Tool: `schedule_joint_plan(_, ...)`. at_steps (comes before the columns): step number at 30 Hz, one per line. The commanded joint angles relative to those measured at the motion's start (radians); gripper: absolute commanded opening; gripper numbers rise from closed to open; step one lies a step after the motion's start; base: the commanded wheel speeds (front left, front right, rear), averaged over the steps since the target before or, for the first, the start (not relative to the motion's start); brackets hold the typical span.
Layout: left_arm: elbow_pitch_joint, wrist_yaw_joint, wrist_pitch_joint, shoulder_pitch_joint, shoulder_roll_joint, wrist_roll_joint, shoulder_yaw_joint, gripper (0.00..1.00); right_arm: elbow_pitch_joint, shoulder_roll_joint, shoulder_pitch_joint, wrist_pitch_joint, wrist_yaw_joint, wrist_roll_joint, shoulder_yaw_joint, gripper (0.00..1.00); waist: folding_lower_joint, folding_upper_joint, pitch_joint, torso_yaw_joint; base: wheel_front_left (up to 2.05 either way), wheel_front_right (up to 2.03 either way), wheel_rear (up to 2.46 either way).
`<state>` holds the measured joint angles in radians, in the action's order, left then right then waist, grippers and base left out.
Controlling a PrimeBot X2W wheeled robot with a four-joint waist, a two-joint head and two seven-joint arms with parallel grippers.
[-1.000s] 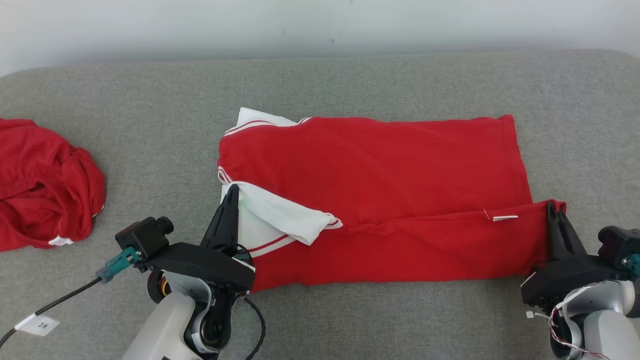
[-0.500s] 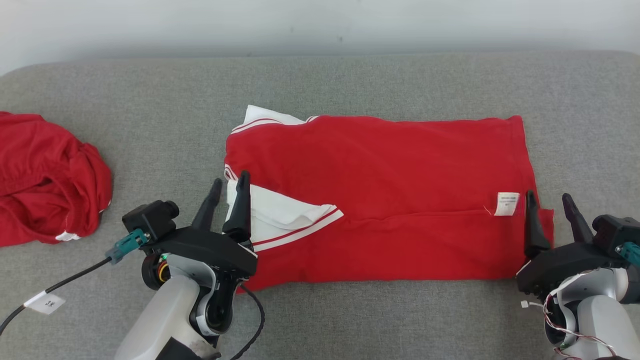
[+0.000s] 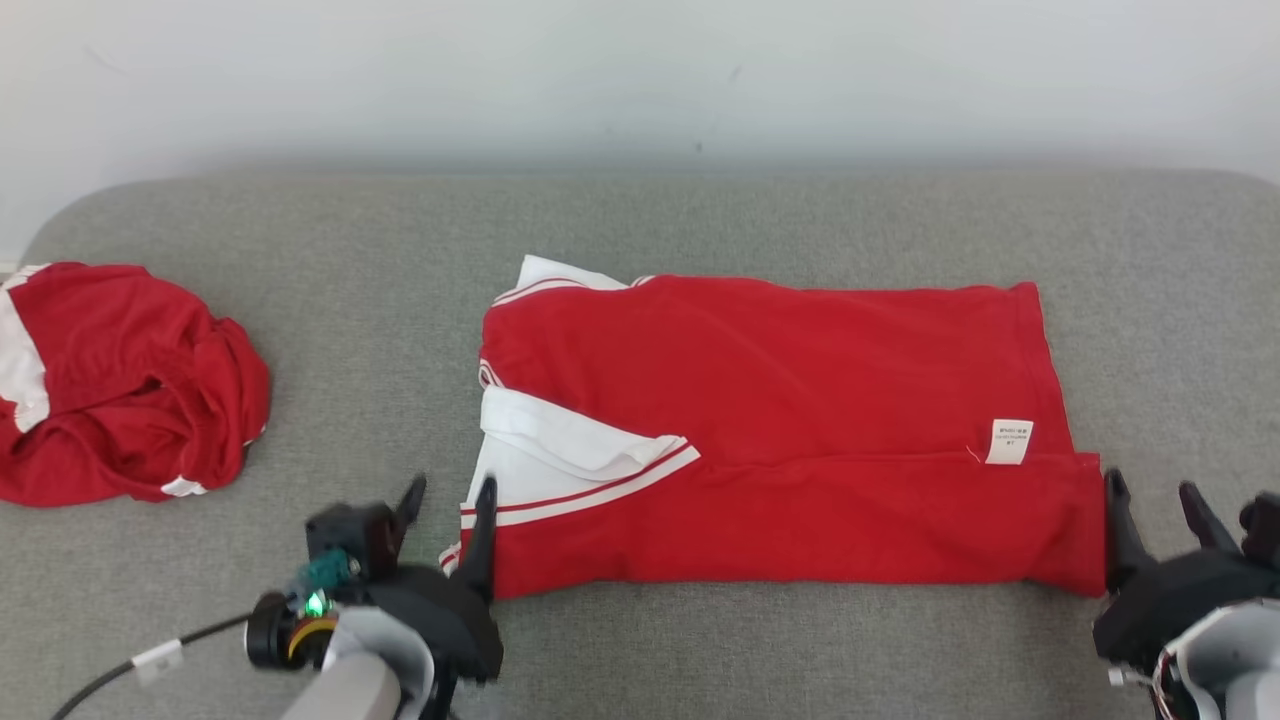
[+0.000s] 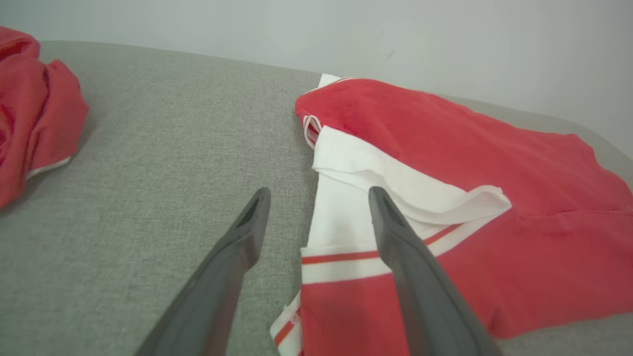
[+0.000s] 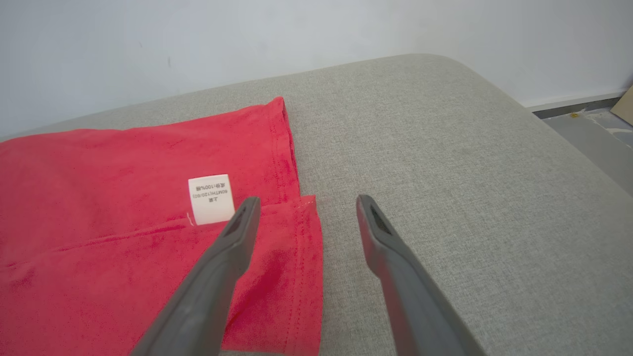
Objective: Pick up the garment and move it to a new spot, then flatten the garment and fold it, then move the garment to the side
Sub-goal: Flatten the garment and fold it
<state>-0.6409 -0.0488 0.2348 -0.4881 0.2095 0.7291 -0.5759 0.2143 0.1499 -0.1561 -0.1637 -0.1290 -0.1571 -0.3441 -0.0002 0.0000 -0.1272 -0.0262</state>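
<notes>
Red cloth, the garment point(image 3: 780, 430), lies as a long folded band across the middle of the head view on the grey upholstered surface point(image 3: 300, 250); its near strip is turned up over the body, and a white striped flap point(image 3: 570, 445) sits loosely at its left end.

Both tools are empty. The left gripper point(image 3: 452, 487) stands at the lower left with its fingers spread, one over bare upholstery and the other over the band's lower left corner; the right gripper point(image 3: 1150, 485) stands at the lower right, spread too and pinching nothing, just beside the band's right edge near the care label point(image 3: 1010, 442).

Several things could go wrong, to my eye. The left arm's inner finger hangs so close to the corner that a sideways move may snag the striped hem and drag the fold open. The white flap is puckered and unpinned, so a later fold would likely trap a lump there. The turned-up strip juts slightly past the layer beneath at the right end, so a pinch there may catch only the top ply and peel it back instead of lifting the whole band. A second red heap point(image 3: 120, 380) lies at the middle left of the frame; carrying the folded piece that way risks tangling the two, or setting one on the other.
</notes>
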Motion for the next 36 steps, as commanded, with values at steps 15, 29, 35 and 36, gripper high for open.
schedule_joint_plan(15, -0.040, -0.142, -0.133, 0.059, 0.002, -0.012, -0.032, 1.00, -0.081, -0.083, 0.079, -0.159, -0.004, 0.067, -0.042, 1.00, 0.0002, 0.0000, -0.015, 0.013, 0.00, 0.00, 0.00)
schedule_joint_plan(29, -0.058, -0.103, -0.281, 0.077, -0.026, 0.034, -0.079, 0.42, 0.070, -0.070, -0.016, -0.238, -0.004, 0.069, -0.025, 1.00, 0.0002, 0.0000, -0.045, 0.006, 0.00, 0.00, 0.00)
schedule_joint_plan(35, -0.032, -0.077, -0.337, 0.104, -0.035, 0.049, -0.108, 0.00, 0.102, -0.072, -0.034, -0.282, -0.004, 0.060, -0.021, 0.97, 0.0002, 0.0000, -0.042, -0.006, 0.00, 0.00, 0.00)
schedule_joint_plan(36, -0.029, -0.078, -0.338, 0.106, -0.035, 0.047, -0.109, 0.00, 0.108, -0.072, -0.035, -0.289, -0.004, 0.059, -0.020, 0.47, 0.0002, 0.0000, -0.041, -0.007, 0.00, 0.00, 0.00)
